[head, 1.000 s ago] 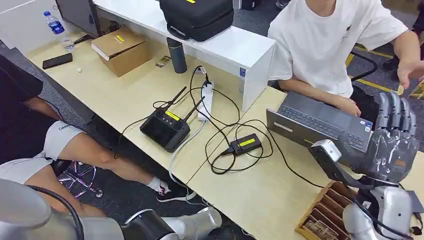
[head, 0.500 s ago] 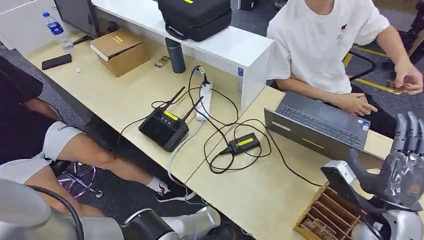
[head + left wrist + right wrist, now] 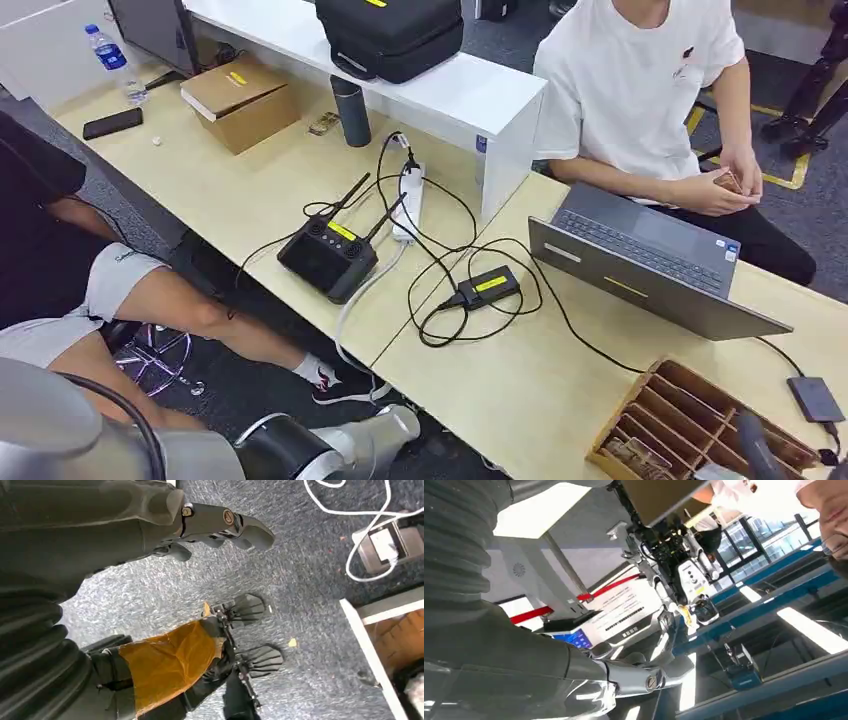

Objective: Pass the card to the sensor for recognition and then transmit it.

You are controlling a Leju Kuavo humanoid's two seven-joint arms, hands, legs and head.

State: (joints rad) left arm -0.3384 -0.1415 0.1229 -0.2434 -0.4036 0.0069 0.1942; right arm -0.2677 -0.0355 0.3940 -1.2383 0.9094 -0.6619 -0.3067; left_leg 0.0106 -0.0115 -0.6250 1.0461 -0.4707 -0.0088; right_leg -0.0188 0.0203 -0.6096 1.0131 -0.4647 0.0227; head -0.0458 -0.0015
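Light wooden desk (image 3: 250, 195) runs across an office space, with a person in a white t-shirt (image 3: 640, 85) sitting on the far side behind an open grey laptop (image 3: 650, 260). That person is holding a small brownish card (image 3: 728, 182) in both hands, so the card looks to be already out of the robot's care. My read is that the scan-and-pass part is pretty much done and what's left is little or nothing, unless another card is meant to come out of the wooden slotted box (image 3: 690, 420) at the near right corner of the desk. A small flat dark grey device (image 3: 815, 398) on a cable lies just beside that box, possibly the sensor, but I can't say for sure.

Robot's right hand (image 3: 639, 675) is seen from its wrist camera, pointing up toward the ceiling lights with its fingers loosely apart and nothing in them. Left hand (image 3: 220, 525) hangs down over the blue-grey carpet (image 3: 310, 610), fingers curled in somewhat, also holding nothing as far as I can see.

Other stuff on the desk: a black controller with two antennas (image 3: 328, 255), a white power strip (image 3: 408, 205) and a tangle of black cables (image 3: 480, 300).
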